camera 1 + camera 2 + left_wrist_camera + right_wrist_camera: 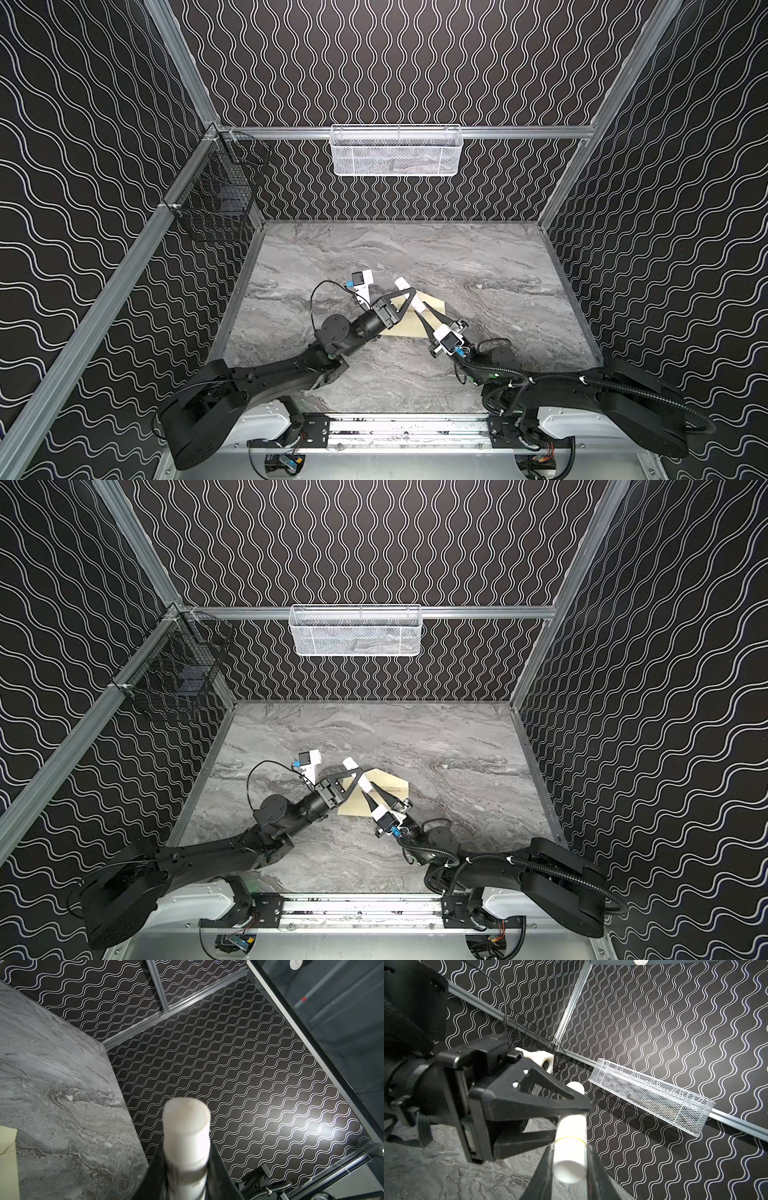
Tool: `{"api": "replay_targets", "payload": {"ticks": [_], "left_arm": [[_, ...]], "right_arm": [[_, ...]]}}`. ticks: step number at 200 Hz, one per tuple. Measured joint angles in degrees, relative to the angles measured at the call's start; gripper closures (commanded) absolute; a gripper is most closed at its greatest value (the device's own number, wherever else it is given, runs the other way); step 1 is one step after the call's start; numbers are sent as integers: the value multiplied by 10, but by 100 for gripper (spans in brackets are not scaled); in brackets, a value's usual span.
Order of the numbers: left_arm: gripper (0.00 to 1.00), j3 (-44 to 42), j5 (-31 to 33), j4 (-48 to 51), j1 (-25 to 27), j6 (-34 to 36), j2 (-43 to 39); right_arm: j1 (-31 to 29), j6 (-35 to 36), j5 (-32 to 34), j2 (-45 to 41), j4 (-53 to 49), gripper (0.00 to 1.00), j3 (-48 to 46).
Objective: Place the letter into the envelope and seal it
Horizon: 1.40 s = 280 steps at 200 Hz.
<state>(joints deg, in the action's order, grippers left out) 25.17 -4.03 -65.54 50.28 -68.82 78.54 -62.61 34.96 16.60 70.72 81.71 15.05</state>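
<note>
- The left hand point(411, 296) is clamping the white stick point(187, 1130) around its middle and holding it slanted above the bench point(498, 270), with one end poking out past its fingers.
- The right hand point(570, 1148) is gripping the opposite end of the same stick, its fingers pressing on both sides. A thin yellowish seam line point(570, 1138) is sitting between the two grips.
- The envelope point(434, 307) is lying flat on the bench directly under both hands, and its pointed flap appears to be open. The letter is not showing as a separate sheet, so I cannot tell whether it is already inside.
- My reading is that the stick is a glue stick and the hands are getting ready to separate cap from body at that seam, ahead of sealing.
- To do this well, the left hand should be staying rigid while the right hand is pulling straight along the stick's axis, not sideways.
- A light twist may be helping if the cap is sticking. Squeezing harder risks the smooth plastic shooting out of the grip.
- Working this high over the envelope is sensible, since a sudden release could otherwise be knocking the paper askew.
</note>
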Motion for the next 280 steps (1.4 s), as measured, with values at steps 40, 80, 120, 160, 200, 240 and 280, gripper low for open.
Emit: {"api": "replay_targets", "payload": {"ticks": [40,80,120,160,200,240,280], "left_arm": [[100,0,7,-10,0,5,-5],[100,-2,-1,-20,0,30,-14],[100,-20,-7,-42,3,51,-27],[100,-19,-6,-29,3,78,-38],[100,-21,-5,-26,4,94,-47],[100,-19,-11,20,5,106,-56],[100,2,-9,71,5,106,-54]], "right_arm": [[-1,-104,-7,-9,-24,80,17],[0,-303,-26,-32,-50,77,23],[22,-492,-87,-57,-82,75,23],[43,-659,-138,-27,-44,72,23],[75,-771,-204,19,35,62,21],[110,-803,-250,-1,63,42,0],[135,-657,-283,-109,-21,37,2]]}}
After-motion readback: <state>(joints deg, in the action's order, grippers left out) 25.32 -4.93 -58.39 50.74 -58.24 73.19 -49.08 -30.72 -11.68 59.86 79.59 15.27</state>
